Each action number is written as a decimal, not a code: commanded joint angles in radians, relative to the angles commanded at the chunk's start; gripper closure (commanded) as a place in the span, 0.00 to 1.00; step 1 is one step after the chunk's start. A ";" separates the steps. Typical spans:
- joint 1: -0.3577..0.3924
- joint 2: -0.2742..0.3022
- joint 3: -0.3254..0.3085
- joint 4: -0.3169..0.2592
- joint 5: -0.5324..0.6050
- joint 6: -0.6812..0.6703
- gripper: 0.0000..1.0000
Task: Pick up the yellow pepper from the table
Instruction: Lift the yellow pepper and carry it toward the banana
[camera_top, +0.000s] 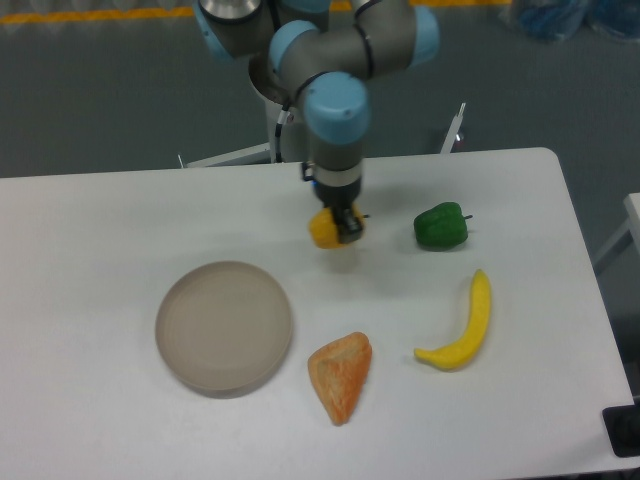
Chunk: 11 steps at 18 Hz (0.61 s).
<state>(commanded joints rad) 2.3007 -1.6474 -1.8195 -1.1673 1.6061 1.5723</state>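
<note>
Overhead, the gripper (343, 225) is clamped on the yellow pepper (326, 230), its dark fingers closed against the fruit, which hangs between the tan plate (224, 327) and the green pepper (441, 226), above the middle of the table (90, 220). The pepper clears the surface. Bare white tabletop lies to the left and toward the far edge. The orange wedge (341, 375) and banana (461, 325) sit nearer the front edge, well apart from the arm.

The yellow pepper (325, 231) (small, yellow-orange) sits toward twelve o'clock over the white table (90, 240), pinched from above.
</note>
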 joint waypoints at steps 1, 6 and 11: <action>0.015 -0.011 0.020 -0.002 0.000 0.000 0.75; 0.074 -0.129 0.152 -0.028 -0.002 0.003 0.79; 0.075 -0.251 0.328 -0.120 -0.023 0.000 0.79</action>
<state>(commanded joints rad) 2.3761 -1.8989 -1.4913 -1.2868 1.5832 1.5723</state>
